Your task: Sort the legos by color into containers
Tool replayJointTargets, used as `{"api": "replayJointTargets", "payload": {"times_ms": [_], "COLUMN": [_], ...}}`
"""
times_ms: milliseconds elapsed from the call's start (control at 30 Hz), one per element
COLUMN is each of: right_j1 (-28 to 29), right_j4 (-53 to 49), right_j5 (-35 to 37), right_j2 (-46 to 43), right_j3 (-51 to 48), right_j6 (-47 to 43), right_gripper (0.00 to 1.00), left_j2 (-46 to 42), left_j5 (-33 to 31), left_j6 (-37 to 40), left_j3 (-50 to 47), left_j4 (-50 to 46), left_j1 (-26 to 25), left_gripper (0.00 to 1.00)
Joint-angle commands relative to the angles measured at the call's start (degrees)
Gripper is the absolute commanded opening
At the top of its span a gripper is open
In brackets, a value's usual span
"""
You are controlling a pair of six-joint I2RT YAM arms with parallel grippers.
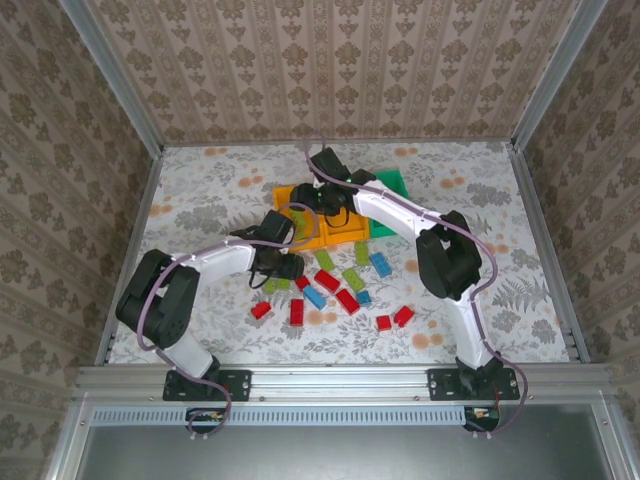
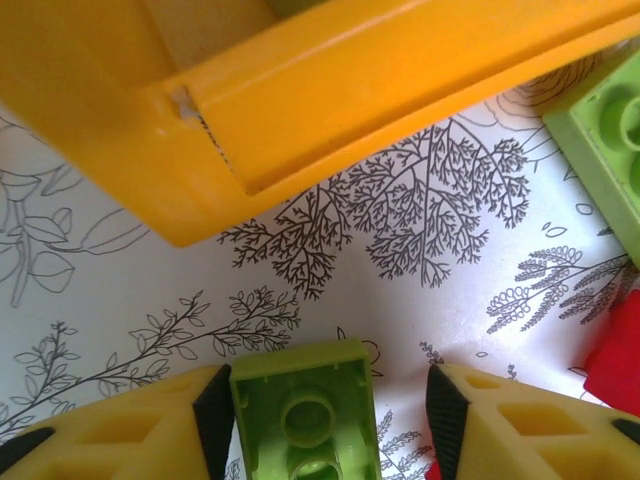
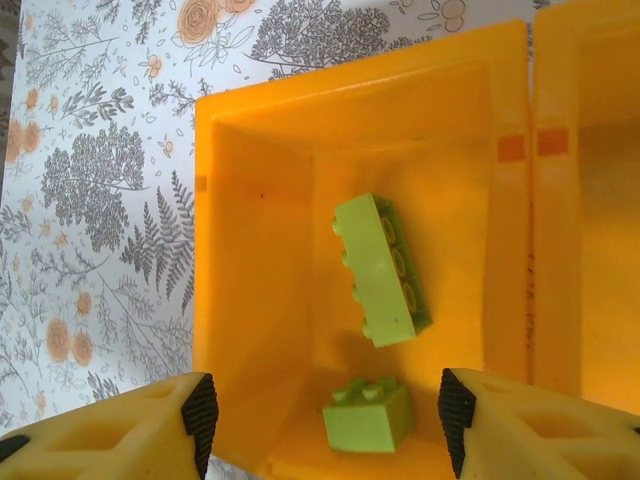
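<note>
My left gripper point(image 2: 330, 410) is open low over the table. An upside-down lime green lego point(image 2: 305, 420) lies between its fingers, against the left pad and clear of the right one. In the top view this gripper point(image 1: 283, 268) sits just in front of the left orange bin point(image 1: 287, 197). My right gripper point(image 3: 325, 410) is open and empty above that orange bin point(image 3: 250, 250), where a long lime lego point(image 3: 380, 270) and a short lime lego point(image 3: 368, 418) lie. Red point(image 1: 327, 281), blue point(image 1: 314, 297) and lime point(image 1: 352, 278) legos are scattered in front of the bins.
A second orange bin point(image 1: 350, 232) stands in the middle and a green bin point(image 1: 392, 185) on the right. Another lime lego point(image 2: 610, 130) and a red lego point(image 2: 620, 360) lie right of my left gripper. The orange bin's corner point(image 2: 200, 200) is close ahead.
</note>
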Motion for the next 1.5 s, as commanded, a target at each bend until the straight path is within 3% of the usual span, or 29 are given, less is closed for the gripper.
{"api": "replayJointTargets", "payload": {"times_ms": [0,167,333,800,1467], "right_j1": [-0.1,-0.9,-2.4,-1.3,1.1], "right_j4": [0.3,0.0,-0.7,-4.0,-8.1], "right_j5": [2.0,6.0,8.2,13.2,18.7], "right_j2": [-6.6,-12.4,-16.8,-23.5,-13.3], "right_j3": [-3.3,-9.3,-14.8,-31.0,-27.8], "right_j6": [-0.7,-2.4,-3.1,-4.6,-7.2], "right_gripper": [0.65,0.67,0.68,0.64,0.57], "left_j2": [1.3,1.9,1.1,-6.6,11.2], "left_j5": [0.9,1.1,0.6,-2.7,2.7], "left_j6": [0.4,0.1,-0.4,-0.5,0.1], "left_j3": [1.5,1.6,2.0,12.1,30.2], "left_j4": [-1.5,-1.3,-1.8,-5.9,1.3], "left_j1": [-0.5,-0.5,-0.5,0.7,10.0], "left_gripper": [0.51,0.39,0.35,0.36,0.37]}}
